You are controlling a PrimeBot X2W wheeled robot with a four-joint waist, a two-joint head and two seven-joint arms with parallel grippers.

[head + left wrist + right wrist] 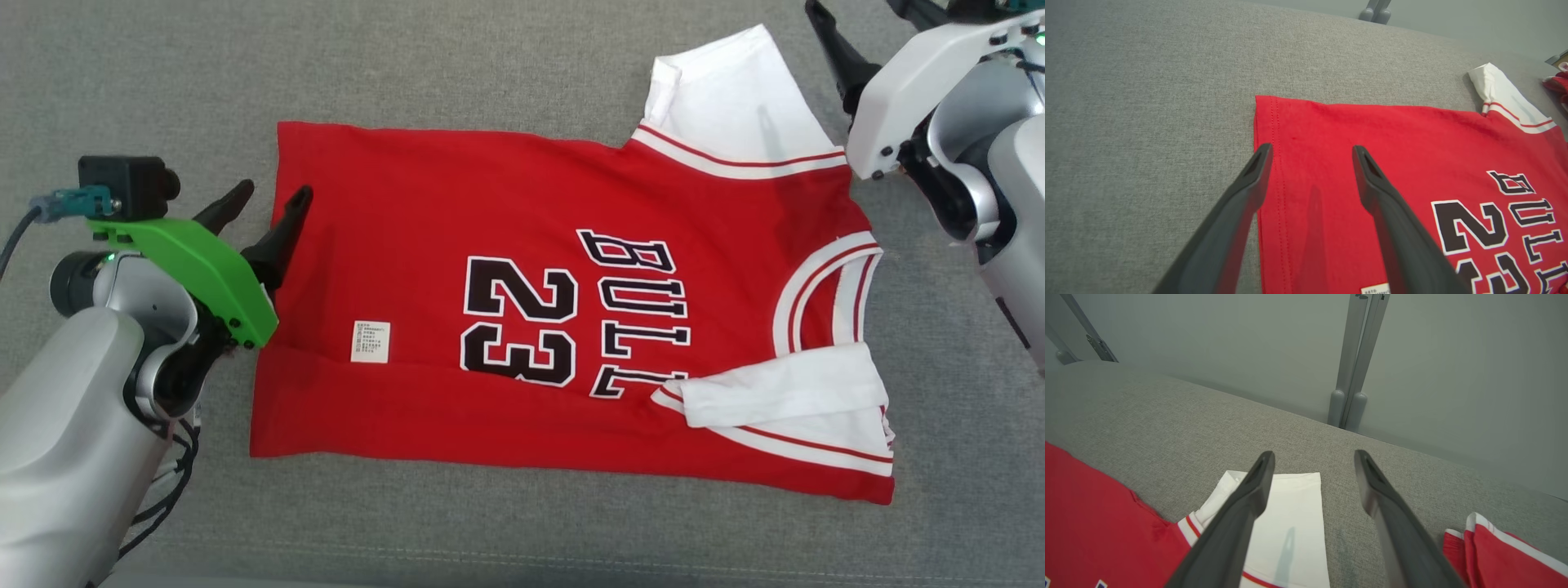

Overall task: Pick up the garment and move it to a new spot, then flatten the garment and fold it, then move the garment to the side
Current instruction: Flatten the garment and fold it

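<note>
Garment (506, 212), a red jersey with white sleeves and the number 23, lies spread on the grey fabric surface (163, 65). Left gripper (274, 190) has its two fingers wide apart and holds nothing; it hangs over the hem edge of the jersey. Right gripper (1313, 454) is also wide and empty, above the far white sleeve (1290, 514).

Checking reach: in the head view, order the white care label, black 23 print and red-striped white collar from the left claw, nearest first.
1. White care label, by left claw.
2. Black 23 print, middle.
3. Red-striped white collar, far right.
</note>
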